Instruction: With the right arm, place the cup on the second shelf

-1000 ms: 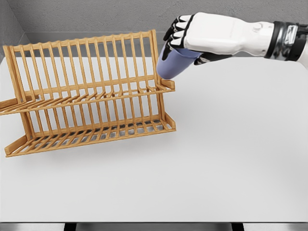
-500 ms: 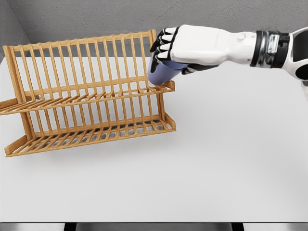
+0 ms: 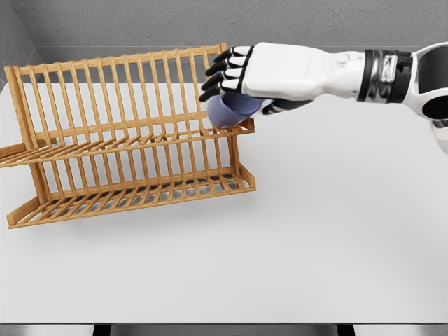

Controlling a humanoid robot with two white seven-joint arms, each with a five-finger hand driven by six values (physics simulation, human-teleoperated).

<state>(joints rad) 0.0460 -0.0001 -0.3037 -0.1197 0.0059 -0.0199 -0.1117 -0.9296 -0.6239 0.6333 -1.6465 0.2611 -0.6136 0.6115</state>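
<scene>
The cup (image 3: 229,110) is named first as the task's thing, though it is the smallest item here; the rest runs from the largest down.

The table (image 3: 336,231) is a plain white surface filling most of the head view, with a grey wall (image 3: 140,21) behind it along the top edge and a dark strip below its near edge.

The rack (image 3: 126,133) is a two-tier wooden dish rack standing on the left half of the table. It has a tall back row of upright slats, an upper shelf of slats about halfway up and a lower shelf close to the table. Its right end points toward the middle of the table, and its left end reaches the picture's left border.

The right arm (image 3: 378,73) comes in from the right edge, white with a dark band near the wrist, and stretches level to the left, above the table, as far as the rack's right end.

The right hand (image 3: 241,73) is at the top right corner of the rack. Its dark-tipped fingers (image 3: 217,73) are straightened out to the left above the cup, so the hand has opened and is letting the cup go.

The cup is blue-violet and tilted, under the opened hand at the right end of the upper shelf. Its lower edge is at the shelf's slats; whether it rests on them I cannot tell.
</scene>
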